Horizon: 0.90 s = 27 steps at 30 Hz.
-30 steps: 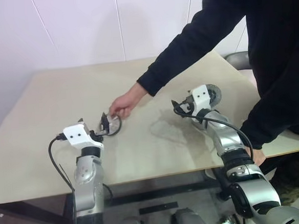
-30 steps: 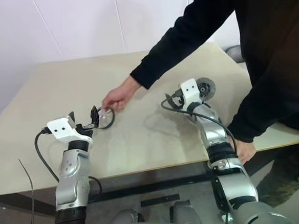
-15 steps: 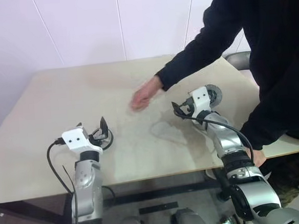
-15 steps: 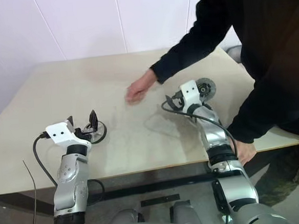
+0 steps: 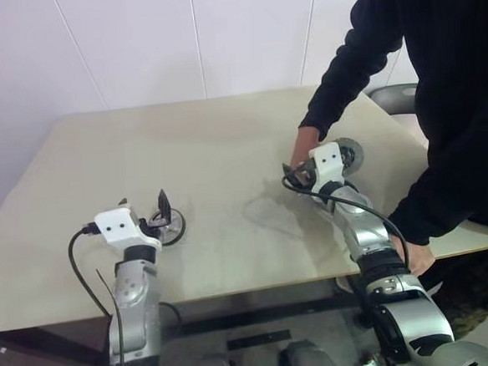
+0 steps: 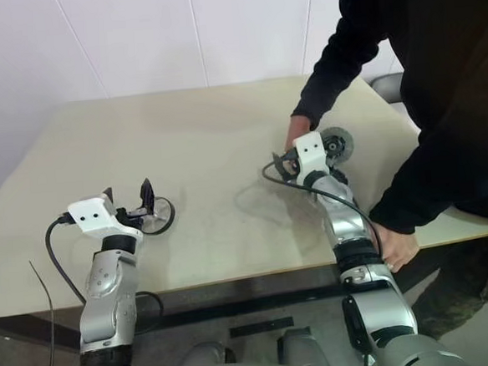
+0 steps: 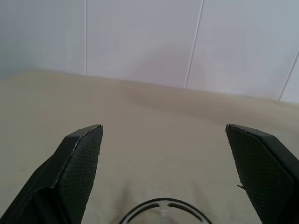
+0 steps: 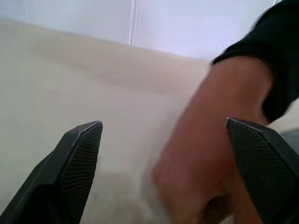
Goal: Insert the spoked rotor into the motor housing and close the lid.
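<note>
So the left end effector (image 7: pixel 163 172) has its two black fingers spread wide with nothing between them, hovering low over the beige desk (image 5: pixel 208 152). Right under and just ahead of it lies the spoked rotor (image 7: pixel 163 211), a thin dark metal ring with see-through gaps, flat on the desk near the robot's left edge; you can spot it in the head view too, under and beside the right-hand finger. Being round it has no real long axis, it just lies face up with its hole pointing at the ceiling. Over on the other side the right end effector (image 8: pixel 163 172) is also gaping wide and holding nothing, and a person's hand (image 8: pixel 205 154) in a black sleeve is right in front of it, reaching in beside the round grey disc-shaped part (image 5: pixel 348 153) on the desk just past the wrist. Can't tell from here if that part is the housing or the lid. My read: we're at the very start, rotor not yet picked up. Next move would be closing the left fingers on the ring's rim, which looks fiddly since it's so thin and flat.
</note>
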Each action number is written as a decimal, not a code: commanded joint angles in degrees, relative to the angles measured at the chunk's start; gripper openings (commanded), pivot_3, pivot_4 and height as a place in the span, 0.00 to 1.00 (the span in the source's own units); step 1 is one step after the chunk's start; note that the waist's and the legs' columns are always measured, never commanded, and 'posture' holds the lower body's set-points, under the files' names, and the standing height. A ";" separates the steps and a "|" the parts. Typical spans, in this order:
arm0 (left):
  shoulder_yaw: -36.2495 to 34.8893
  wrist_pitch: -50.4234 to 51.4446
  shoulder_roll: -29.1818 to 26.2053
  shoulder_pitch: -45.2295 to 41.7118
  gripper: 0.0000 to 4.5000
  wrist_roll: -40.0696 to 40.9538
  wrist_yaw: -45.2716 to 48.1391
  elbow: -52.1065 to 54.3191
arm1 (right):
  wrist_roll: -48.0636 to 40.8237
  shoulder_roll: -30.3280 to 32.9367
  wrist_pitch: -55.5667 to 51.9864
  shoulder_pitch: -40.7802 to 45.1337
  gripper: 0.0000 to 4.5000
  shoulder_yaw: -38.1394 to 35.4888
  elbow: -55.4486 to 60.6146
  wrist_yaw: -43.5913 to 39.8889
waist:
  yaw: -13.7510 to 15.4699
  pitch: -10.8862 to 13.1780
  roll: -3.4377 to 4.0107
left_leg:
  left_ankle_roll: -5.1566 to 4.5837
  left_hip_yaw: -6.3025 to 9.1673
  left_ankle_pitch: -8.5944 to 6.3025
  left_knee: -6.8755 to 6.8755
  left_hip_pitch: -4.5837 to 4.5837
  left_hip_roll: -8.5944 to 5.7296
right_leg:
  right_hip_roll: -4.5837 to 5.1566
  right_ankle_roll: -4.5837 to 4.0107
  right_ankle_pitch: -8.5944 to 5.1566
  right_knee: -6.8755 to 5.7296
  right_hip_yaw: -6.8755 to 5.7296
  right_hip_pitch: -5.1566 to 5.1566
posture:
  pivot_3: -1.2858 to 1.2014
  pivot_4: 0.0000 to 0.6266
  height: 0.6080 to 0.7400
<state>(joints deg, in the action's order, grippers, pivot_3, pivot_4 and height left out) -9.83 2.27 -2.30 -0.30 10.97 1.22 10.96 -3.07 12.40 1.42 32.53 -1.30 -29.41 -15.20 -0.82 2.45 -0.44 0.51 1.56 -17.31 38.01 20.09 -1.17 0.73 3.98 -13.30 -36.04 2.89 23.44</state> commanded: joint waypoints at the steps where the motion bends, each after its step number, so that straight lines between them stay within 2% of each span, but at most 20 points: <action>1: 0.60 -0.27 -0.45 -1.31 0.99 -0.15 0.57 1.44 | -0.88 0.51 4.37 -0.59 0.99 -2.13 3.10 0.55 | -0.02 0.00 0.00 | 0.00 0.00 0.00 0.00 -0.01 0.00 | 0.00 0.00 0.00 0.00 0.00 -0.01 | 0.52 0.00 1.00; 5: 0.90 -0.03 -0.11 -0.61 0.99 -0.44 0.45 2.07 | 3.57 2.48 8.53 -4.44 0.99 -1.90 5.05 4.56 | 0.04 0.00 0.00 | 0.00 0.00 0.00 0.00 0.00 0.00 | 0.00 0.00 0.00 0.00 0.00 0.00 | 0.52 0.00 1.00; 9: 0.48 0.19 -0.46 -0.25 0.99 -0.34 0.67 2.48 | 4.62 3.37 8.16 -7.09 0.99 -1.30 5.58 4.52 | -0.10 -0.01 -0.01 | 0.00 -0.02 0.00 0.00 -0.02 0.00 | 0.00 -0.01 -0.01 0.00 0.03 -0.02 | 0.52 0.00 1.00; 15: 0.75 1.09 -0.67 0.26 0.99 -0.75 0.85 3.46 | 4.53 2.48 7.90 -7.19 0.99 0.27 5.88 2.34 | -0.26 -0.01 -0.01 | 0.00 -0.04 0.00 0.00 -0.18 0.03 | -0.08 -0.05 -0.03 -0.07 0.05 -0.10 | 0.52 0.00 1.00; 27: -0.11 2.29 -1.93 0.14 0.99 -0.29 1.41 4.20 | 5.36 0.61 7.50 -4.58 0.99 1.52 3.33 3.80 | -0.14 -0.01 -0.01 | 0.00 -0.04 0.00 0.00 -0.19 0.02 | -0.05 -0.06 -0.04 -0.04 0.06 -0.13 | 0.52 0.00 1.00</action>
<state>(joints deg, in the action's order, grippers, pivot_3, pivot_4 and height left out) -9.79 4.76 -3.57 0.88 10.66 2.38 12.66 1.83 13.49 8.56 26.10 -0.13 -26.67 -11.99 -0.96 2.44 -0.45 0.51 1.51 -17.31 38.01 19.90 -1.15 0.68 3.92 -13.34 -36.08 2.94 23.32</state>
